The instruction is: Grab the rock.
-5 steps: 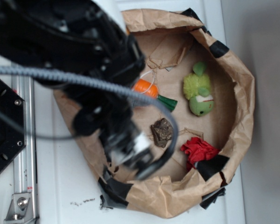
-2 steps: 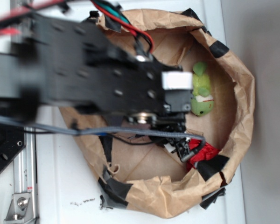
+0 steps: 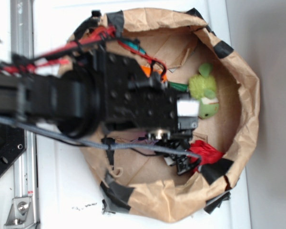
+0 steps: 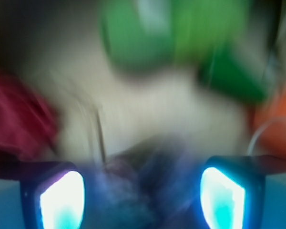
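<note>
While the gripper (image 4: 142,198) is hanging spread and unclenched, the rock (image 4: 133,167) is lying blurred between its fingers at 6 o'clock, likely rigid, rough, moderately heavy, best pinched across its lumpy middle.

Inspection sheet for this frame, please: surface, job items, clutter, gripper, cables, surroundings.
Surface: brown paper nest with black tape patches, on a white table.
Job items: rock is a blurred dark lump between the fingers in the wrist view; hidden under the arm in the exterior view.
Clutter: green plush, red cloth, orange-green toy partly hidden.
Gripper: gripper open, straddling the rock; contact cannot be told.
Cables: grey cable and red wires along the arm.
Surroundings: metal rail at left.
</note>
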Available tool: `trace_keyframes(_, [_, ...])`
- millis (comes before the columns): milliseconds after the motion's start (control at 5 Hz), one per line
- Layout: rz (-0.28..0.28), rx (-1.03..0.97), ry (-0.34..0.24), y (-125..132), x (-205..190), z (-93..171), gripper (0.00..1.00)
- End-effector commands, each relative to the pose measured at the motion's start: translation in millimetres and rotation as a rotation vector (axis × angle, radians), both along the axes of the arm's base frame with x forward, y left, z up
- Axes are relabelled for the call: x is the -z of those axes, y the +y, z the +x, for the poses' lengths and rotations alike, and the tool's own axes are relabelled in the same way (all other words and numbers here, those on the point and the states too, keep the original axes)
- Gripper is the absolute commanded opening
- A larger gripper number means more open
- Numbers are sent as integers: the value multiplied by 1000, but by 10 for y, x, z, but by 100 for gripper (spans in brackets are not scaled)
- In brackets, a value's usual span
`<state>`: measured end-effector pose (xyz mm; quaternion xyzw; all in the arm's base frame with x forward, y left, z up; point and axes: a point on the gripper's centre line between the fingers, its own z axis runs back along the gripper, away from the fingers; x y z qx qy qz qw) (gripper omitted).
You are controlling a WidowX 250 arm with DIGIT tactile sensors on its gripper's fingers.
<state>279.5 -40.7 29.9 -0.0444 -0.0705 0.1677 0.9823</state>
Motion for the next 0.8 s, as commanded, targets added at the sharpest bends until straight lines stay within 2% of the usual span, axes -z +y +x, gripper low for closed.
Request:
trace_keyframes(0, [-108,149,-66,-70,-199,137,0])
trace_keyframes(200, [-59,231,-48,-28,-488,94,0])
trace_keyframes(400, [29,338,-84,52,-1000,-19,0])
trace_keyframes(600, [112,260,-163,205,-1506,-150,0])
